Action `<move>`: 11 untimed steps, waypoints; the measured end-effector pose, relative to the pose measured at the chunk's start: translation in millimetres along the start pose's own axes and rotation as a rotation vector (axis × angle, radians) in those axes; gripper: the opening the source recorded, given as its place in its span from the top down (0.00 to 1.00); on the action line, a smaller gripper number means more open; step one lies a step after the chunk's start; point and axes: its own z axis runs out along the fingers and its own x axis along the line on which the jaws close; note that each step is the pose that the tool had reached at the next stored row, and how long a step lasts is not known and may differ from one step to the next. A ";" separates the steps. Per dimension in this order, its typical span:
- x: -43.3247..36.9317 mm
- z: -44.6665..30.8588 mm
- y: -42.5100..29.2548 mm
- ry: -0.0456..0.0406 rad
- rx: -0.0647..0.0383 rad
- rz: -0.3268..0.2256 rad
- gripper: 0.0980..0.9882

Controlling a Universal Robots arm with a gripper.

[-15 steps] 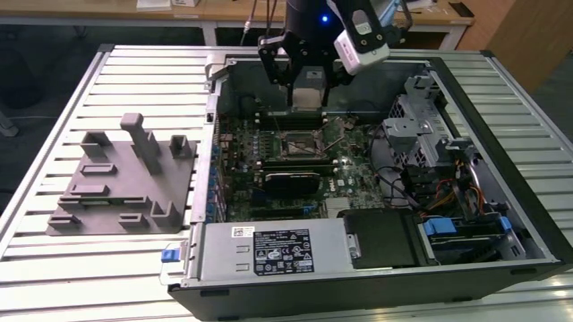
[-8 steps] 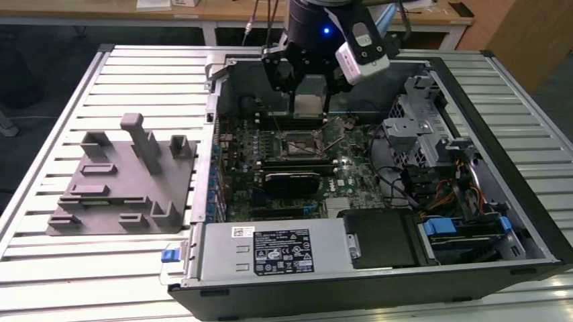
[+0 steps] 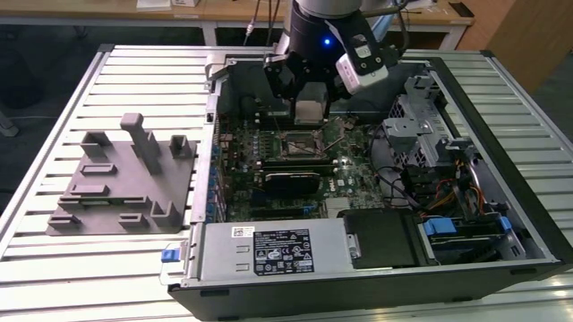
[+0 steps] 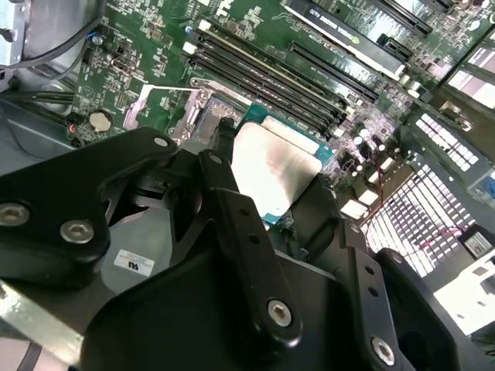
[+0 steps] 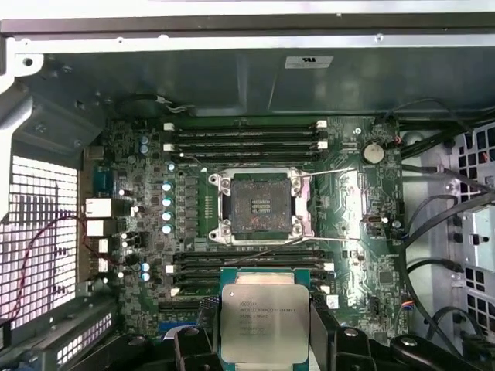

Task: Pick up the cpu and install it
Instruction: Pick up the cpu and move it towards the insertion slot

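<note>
The cpu (image 3: 309,106) is a small square chip with a pale silver top, and my gripper (image 3: 309,111) is shut on it inside the open computer case. It hangs above the motherboard, a little toward the case's far wall from the open socket (image 3: 296,144). In the first wrist view the cpu (image 5: 263,321) sits between the black fingers (image 5: 192,348), with the silver-framed empty socket (image 5: 259,205) some way ahead of it. The second wrist view has the cpu (image 4: 274,166) tilted between the fingers (image 4: 232,201), beside the socket (image 4: 174,108).
The grey fixture (image 3: 125,181) rests on the slatted table at the exterior view's left. Inside the case (image 3: 211,100) are memory slots (image 5: 244,139), a power supply (image 3: 268,251), a metal drive cage (image 3: 417,127) and loose cables (image 3: 447,194) at the exterior view's right.
</note>
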 end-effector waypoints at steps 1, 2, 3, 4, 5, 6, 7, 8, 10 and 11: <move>-0.2 1.9 -0.1 0.0007 0.000 0.000 0.50; -0.5 3.8 -0.2 0.0013 0.000 0.000 0.50; -0.7 5.5 -0.3 0.0019 0.000 0.000 0.50; -1.0 7.4 -0.3 0.0026 0.000 0.000 0.50; -1.2 9.2 -0.4 0.0034 0.000 0.000 0.50; -1.5 11.0 -0.4 0.0041 0.000 0.000 0.50; -1.7 12.8 -0.5 0.0049 0.000 0.000 0.50; -1.9 14.6 -0.5 0.0056 0.000 0.000 0.50; -2.4 18.3 -0.6 0.0071 0.001 0.001 0.50; -2.6 20.1 -0.6 0.0078 0.001 0.001 0.50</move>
